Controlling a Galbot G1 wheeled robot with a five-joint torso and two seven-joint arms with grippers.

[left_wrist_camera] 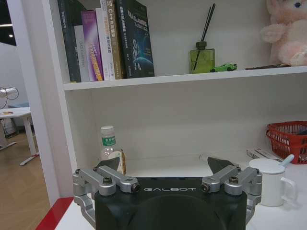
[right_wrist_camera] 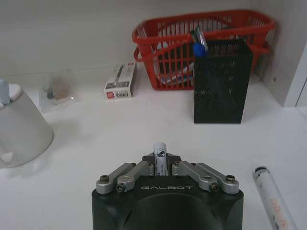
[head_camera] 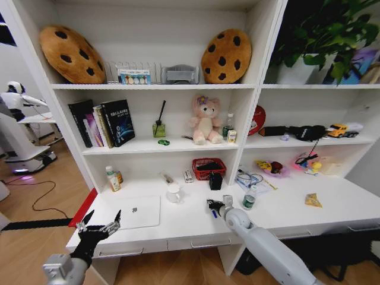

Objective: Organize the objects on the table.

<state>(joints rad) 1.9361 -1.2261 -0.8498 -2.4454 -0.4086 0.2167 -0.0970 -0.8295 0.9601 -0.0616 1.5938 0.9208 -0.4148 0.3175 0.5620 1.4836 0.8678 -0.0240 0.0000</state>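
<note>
A slim silver laptop (head_camera: 138,212) lies closed on the white table (head_camera: 332,217) at its left end. My left gripper (head_camera: 101,226) hovers open just off the table's front left corner; its fingers (left_wrist_camera: 108,165) are spread wide with nothing between them. My right gripper (head_camera: 214,205) is low over the middle of the table, shut on a slim white pen (right_wrist_camera: 159,154) with a dark band, pointing toward a black mesh pen holder (right_wrist_camera: 222,81) that holds blue pens. A second white pen (right_wrist_camera: 273,201) lies beside it. A green-banded bottle (head_camera: 250,199) and a yellow packet (head_camera: 313,200) sit to the right.
A white mug (head_camera: 174,193) stands between laptop and right gripper. A red mesh basket (head_camera: 208,168) and a small box (right_wrist_camera: 120,81) sit against the back wall. Another bottle (left_wrist_camera: 109,148) stands at the back left. Shelves with books (head_camera: 110,123) rise above the table.
</note>
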